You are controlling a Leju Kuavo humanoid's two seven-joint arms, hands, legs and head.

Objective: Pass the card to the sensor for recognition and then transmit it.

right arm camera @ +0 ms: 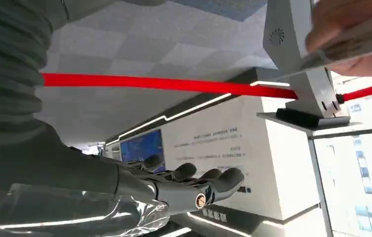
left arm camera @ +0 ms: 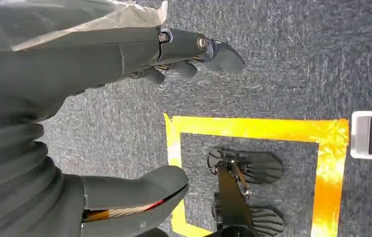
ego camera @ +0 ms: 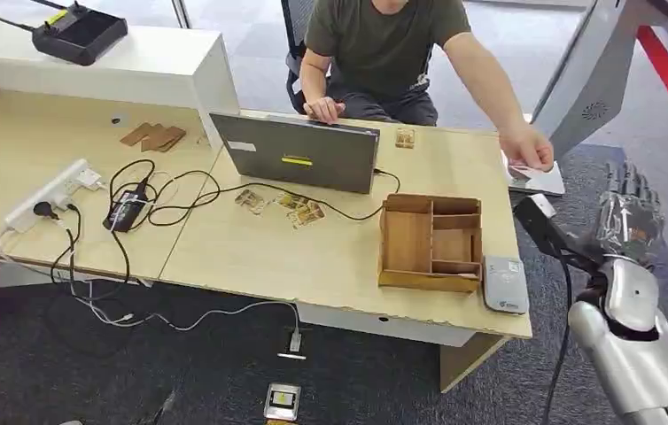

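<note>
**A:** Where's the card you're after?

**B:** Your card (ego camera: 525, 169) is pinched in the person's hand (ego camera: 526, 147), out past the right end of the desk (ego camera: 330, 257), just in front of the base of the white kiosk stand (ego camera: 578, 80). Your right hand (ego camera: 628, 212) is raised to the near right of it, fingers apart and upright, nothing in it. So the card lies up and to the left of your hand, further from you, with a clear gap between.

**A:** How does it lie?

**B:** Roughly flat; from the head view its long axis seems to run left to right, though it's small and partly covered by the person's fingers.

**A:** Which arm should take it?

**B:** The right, I'd judge. Your left hand (left arm camera: 125, 54) hangs over the carpet by the yellow tape square (left arm camera: 253, 128), fingers loosely extended, holding nothing, well away from the desk.

**A:** And the sensor?

**B:** The grey reader (ego camera: 505, 283) sits at the near right corner of the desk, beside the wooden tray (ego camera: 430, 243).

**A:** Do the views differ?

**B:** The right wrist view shows your open fingers (right arm camera: 208, 180) and the person's hand against the kiosk; the head view gives you the layout.
</note>
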